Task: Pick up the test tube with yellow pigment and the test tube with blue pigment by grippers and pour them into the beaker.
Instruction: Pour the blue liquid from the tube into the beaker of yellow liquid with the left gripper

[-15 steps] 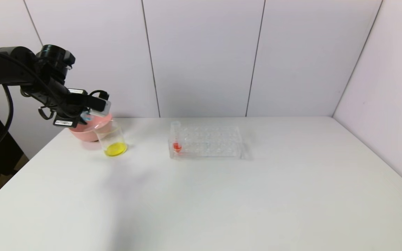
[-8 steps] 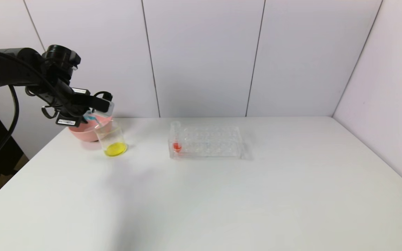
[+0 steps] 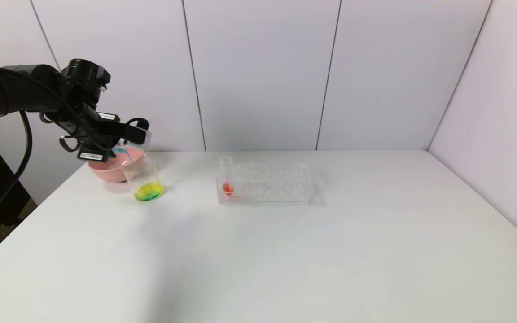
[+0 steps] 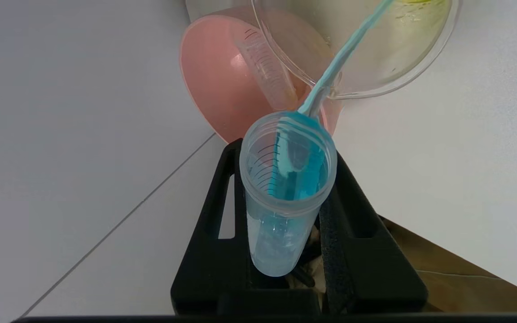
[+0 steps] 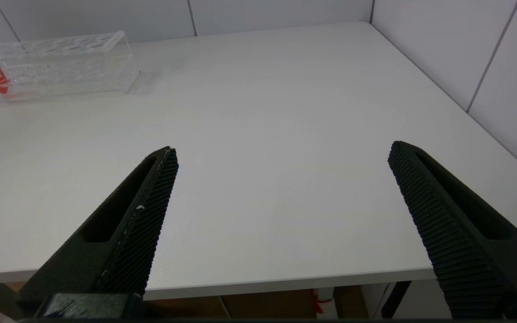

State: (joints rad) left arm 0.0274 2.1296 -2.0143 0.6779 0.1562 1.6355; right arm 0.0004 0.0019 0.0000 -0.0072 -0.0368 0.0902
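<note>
My left gripper (image 3: 138, 135) is shut on the test tube with blue pigment (image 4: 285, 193), held tilted with its mouth over the beaker (image 3: 143, 178). A thin blue stream (image 4: 339, 60) runs from the tube's lip into the beaker (image 4: 388, 54). The beaker stands at the table's far left and holds yellow liquid that shows green and blue at the bottom (image 3: 147, 193). A clear graduated tube (image 4: 265, 67) lies in the pink bowl, and I see no yellow in it. My right gripper (image 5: 282, 148) is open and empty above the table's near edge, out of the head view.
A pink bowl (image 3: 104, 172) sits just behind the beaker, near the table's left edge. A clear tube rack (image 3: 267, 181) stands mid-table with a red-liquid tube (image 3: 227, 179) at its left end. The rack also shows in the right wrist view (image 5: 56, 63).
My left gripper has shifted slightly right over the beaker. Blue liquid now pours in, and the yellow liquid at the bottom has turned partly green.
</note>
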